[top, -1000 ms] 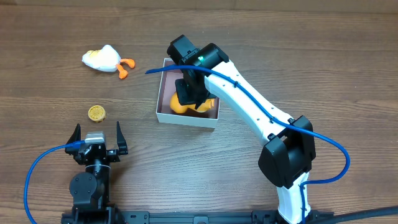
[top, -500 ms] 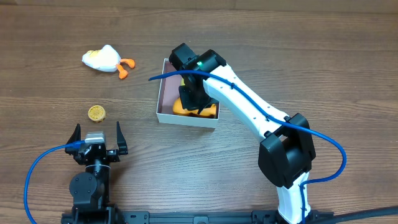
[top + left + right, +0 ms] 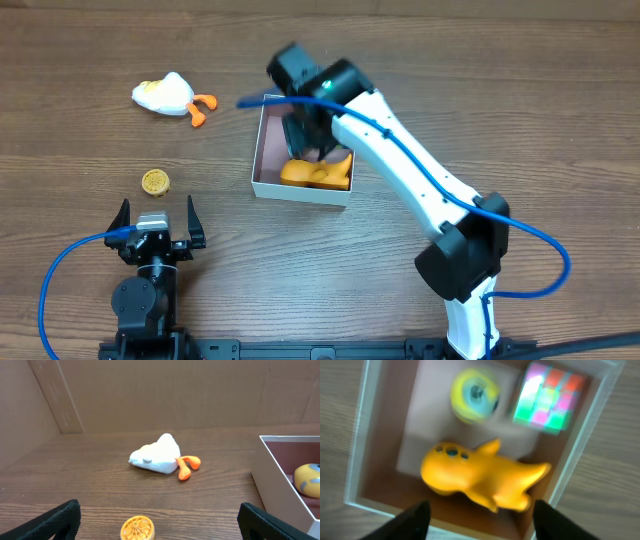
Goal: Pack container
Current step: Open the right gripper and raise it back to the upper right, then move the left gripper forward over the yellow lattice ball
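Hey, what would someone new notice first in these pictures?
A bright orange toy lies in the pink-lined container at mid-table, the right arm's open pincer hovering above it. Up left, a white plush toy with orange feet lies on the table.

The right gripper (image 3: 482, 518) has risen above the orange toy (image 3: 318, 172), jaws now spread (a second ago they were shut). The toy now lies free in the container (image 3: 298, 190), by its near wall.
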Controlling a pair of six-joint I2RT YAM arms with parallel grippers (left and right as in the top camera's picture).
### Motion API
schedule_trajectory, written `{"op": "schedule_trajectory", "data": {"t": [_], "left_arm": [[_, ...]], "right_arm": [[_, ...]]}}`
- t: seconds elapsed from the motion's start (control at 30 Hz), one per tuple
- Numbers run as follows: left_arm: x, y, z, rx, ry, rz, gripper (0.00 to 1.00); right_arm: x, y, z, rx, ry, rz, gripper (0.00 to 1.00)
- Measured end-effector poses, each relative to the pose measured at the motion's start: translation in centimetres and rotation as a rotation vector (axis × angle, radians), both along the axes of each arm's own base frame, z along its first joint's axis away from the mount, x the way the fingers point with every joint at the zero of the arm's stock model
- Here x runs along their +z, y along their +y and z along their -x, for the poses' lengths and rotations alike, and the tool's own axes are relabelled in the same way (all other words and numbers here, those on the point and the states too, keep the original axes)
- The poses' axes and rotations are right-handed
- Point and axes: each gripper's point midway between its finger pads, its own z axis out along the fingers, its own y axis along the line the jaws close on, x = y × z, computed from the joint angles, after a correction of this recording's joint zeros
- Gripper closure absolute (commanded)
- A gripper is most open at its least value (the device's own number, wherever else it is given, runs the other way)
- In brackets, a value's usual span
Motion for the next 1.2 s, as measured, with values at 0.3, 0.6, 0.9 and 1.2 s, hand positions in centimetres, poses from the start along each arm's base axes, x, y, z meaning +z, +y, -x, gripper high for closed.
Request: {"op": "schedule_trajectory", "data": {"t": [0.3, 0.6, 0.9, 1.2], "left_arm": [[0.0, 0.0, 0.0, 0.000, 0.000, 0.000, 0.00], [0.0, 0.0, 0.0, 0.000, 0.000, 0.000, 0.00], [0.0, 0.1, 0.0, 0.004, 0.001, -0.001, 0.00], [2.1, 0.0, 0.0, 0.006, -0.087, 0.144, 0.00]], "right_arm": [[7.5, -10.3, -7.3, -0.266, -0.208, -0.022, 0.02], [7.7, -23.3, -10.7, -0.594, -0.225, -0.034, 0.00], [7.6, -24.3, -10.7, -0.620, -0.209, -0.071, 0.00], [7.6, -24.2, -10.7, -0.619, -0.207, -0.075, 0.00]]}}
